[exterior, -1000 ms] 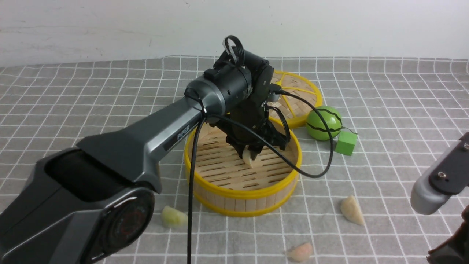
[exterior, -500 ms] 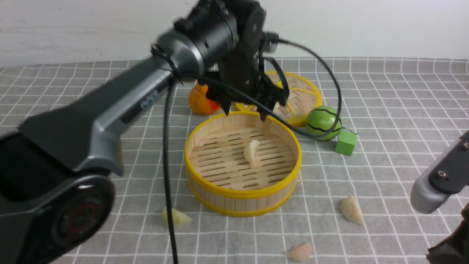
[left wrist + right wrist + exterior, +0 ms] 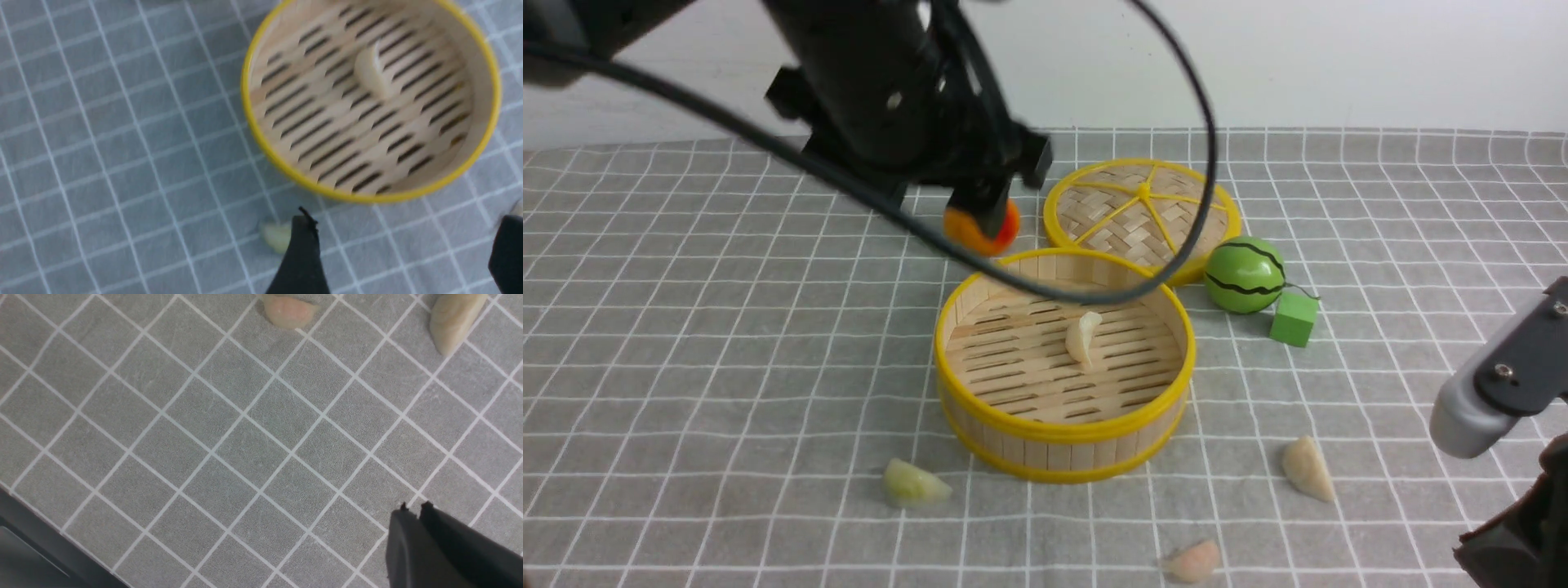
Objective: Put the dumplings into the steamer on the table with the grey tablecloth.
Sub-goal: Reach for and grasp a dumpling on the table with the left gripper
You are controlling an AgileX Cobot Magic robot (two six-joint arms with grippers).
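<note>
So the left gripper (image 3: 404, 216) is up high, jaws spread wide, nothing between them. Going out from it, the left wrist cam shows the green dumpling (image 3: 274, 236) peeking out just beside one finger. It's on the grey tablecloth (image 3: 686, 367), a little outside the steamer (image 3: 1062, 431) rim. In the front view that's the near-left side of the basket, not touching the wall, so the left arm is clearly the closer one. Its long axis runs about left to right there, with the tapered tip toward the right. My guess is the jaws want to straddle it the short way, front to back.

The right gripper (image 3: 414, 506) is pressed together and empty, low on the right. The cream dumpling (image 3: 1307, 467) lies nearest it, long axis slanting from far-left to near-right. The pinkish dumpling (image 3: 1192, 562) is by the front edge, lying roughly left to right. Both are on bare cloth, well ahead of its tips.

One white dumpling (image 3: 1083, 337) is already in the steamer, about mid-floor, long axis pointing roughly toward the back wall.
</note>
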